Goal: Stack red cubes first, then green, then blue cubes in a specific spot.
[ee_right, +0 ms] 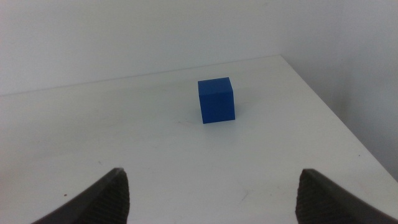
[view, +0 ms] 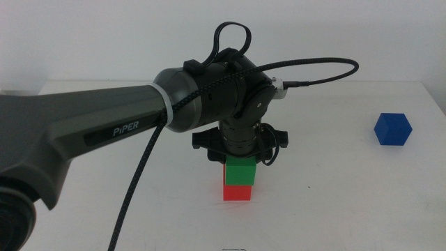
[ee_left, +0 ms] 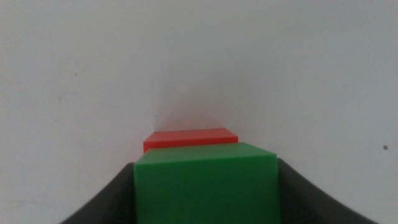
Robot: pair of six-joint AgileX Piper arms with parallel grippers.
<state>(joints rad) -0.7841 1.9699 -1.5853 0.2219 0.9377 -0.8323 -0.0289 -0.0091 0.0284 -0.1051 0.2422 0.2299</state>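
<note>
White counter (view: 334, 174) bears all items. Left pincer (view: 240, 159) is clamped on green cube (view: 240, 172), seated atop red cube (view: 237, 192). Right pincer (ee_right: 211, 193) gapes wide, empty; blue cube (ee_right: 216, 100) sits ahead.

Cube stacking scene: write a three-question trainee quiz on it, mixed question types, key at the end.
1. True or false: the green cube sits on top of the red cube.
2. Which gripper has its jaws around the green cube? A) left gripper B) right gripper
3. Fill in: the cube standing alone on the table, not yet stacked, is ____.

Key: 1 true. 2 A; the right gripper is open, facing the lone cube from a distance. 3 blue.
</note>
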